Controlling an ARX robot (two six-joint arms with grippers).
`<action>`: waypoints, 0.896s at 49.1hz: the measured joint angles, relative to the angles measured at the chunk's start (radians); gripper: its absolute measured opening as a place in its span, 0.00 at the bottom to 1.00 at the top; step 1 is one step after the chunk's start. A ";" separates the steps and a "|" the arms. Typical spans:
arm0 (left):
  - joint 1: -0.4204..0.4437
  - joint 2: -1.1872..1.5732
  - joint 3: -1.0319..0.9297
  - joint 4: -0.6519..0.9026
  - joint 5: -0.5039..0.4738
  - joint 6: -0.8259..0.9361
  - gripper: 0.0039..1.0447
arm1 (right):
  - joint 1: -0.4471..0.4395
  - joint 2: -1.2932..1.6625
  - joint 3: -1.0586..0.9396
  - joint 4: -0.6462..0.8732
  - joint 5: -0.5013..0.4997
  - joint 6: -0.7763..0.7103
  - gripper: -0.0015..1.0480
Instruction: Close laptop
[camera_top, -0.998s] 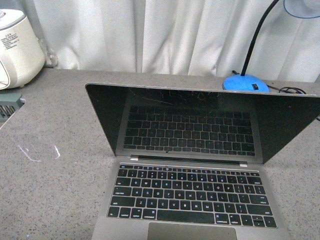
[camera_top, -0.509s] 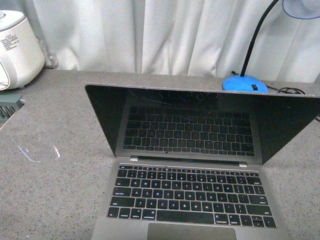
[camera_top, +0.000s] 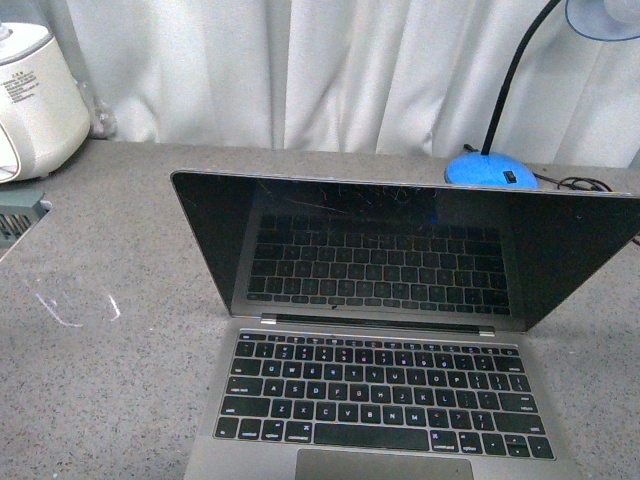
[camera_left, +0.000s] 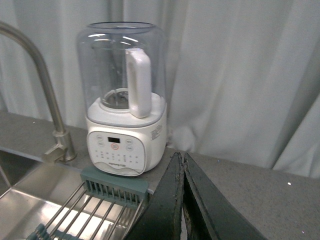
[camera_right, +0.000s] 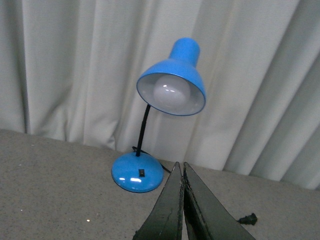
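The grey-metal laptop (camera_top: 385, 400) stands open on the speckled grey counter in the front view, its black keys and trackpad toward me. Its scratched glossy black screen (camera_top: 400, 250) leans forward and mirrors the keyboard. Neither arm shows in the front view. My left gripper (camera_left: 182, 159) is shut and empty, above the counter beside the sink, and the laptop is out of its view. My right gripper (camera_right: 180, 167) is shut and empty, above the counter in front of the blue lamp, and the laptop is out of its view too.
A white blender (camera_left: 124, 105) with a clear jug stands by the sink (camera_left: 35, 197) and tap (camera_left: 47, 90); it shows at the far left (camera_top: 30, 95). A blue desk lamp (camera_right: 170, 85) stands behind the laptop at right (camera_top: 490, 168). White curtains hang behind the counter.
Nothing has moved.
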 joint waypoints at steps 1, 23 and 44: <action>-0.010 0.019 0.022 -0.014 0.007 0.006 0.04 | 0.005 0.017 0.023 -0.015 -0.008 -0.001 0.01; -0.132 0.252 0.280 -0.160 0.060 0.091 0.04 | 0.103 0.257 0.249 -0.121 -0.089 -0.063 0.01; -0.231 0.513 0.430 -0.209 0.078 0.235 0.04 | 0.208 0.430 0.418 -0.234 -0.135 -0.089 0.01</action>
